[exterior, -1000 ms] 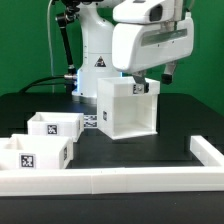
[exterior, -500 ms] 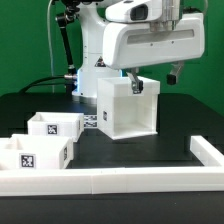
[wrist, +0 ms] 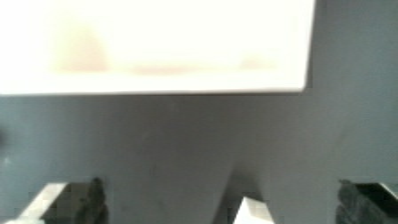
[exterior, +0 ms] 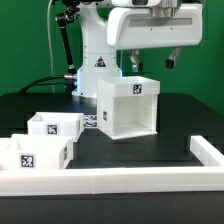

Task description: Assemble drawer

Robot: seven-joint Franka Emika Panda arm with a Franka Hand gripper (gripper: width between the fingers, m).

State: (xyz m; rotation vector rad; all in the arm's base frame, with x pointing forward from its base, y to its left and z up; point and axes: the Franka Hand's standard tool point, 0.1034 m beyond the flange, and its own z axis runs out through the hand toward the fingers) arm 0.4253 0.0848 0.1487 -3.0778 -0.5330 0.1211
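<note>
The white cube-shaped housing (exterior: 127,107) of the drawer stands upright on the black table, with a square tag on its back wall. Two small white trays with tags lie at the exterior view's left, one (exterior: 55,126) behind the other (exterior: 35,155). My gripper (exterior: 152,64) hangs just above the housing's top edge, open and empty, clear of it. In the wrist view my gripper (wrist: 221,206) shows both dark fingertips (wrist: 71,204) wide apart over the dark table, with the blurred white housing (wrist: 160,45) beyond them.
A long low white rail (exterior: 120,181) runs along the table's front and turns back at the exterior view's right (exterior: 208,151). A strip of tags, the marker board (exterior: 90,120), lies behind the trays. The robot base (exterior: 95,55) stands at the back.
My gripper has risen from around the housing's top to above it, with nothing in it. The housing and trays have not moved.
</note>
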